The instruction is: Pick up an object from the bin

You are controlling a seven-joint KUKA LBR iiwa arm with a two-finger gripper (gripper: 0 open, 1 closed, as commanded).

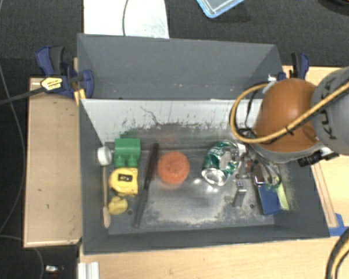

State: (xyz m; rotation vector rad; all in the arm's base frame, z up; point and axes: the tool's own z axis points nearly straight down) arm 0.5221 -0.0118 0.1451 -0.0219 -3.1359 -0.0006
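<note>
At 3 o'clock the orange cover (285,118) half hides the gripper (241,189) beside a crushed can (220,161); how open, I cannot tell

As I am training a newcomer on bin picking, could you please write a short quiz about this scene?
1. True or false: the round orange disc lies between the long black stick and the crumpled green-and-silver metal can.
2. Which of these lies nearest the tool? A. the crumpled can; B. a yellow tape measure; C. a green plastic block.
3. Fill in: the flat blue rectangular thing lies on the view's ___ side of the grey metal bin.
Key: 1 true; 2 A; 3 right.
</note>
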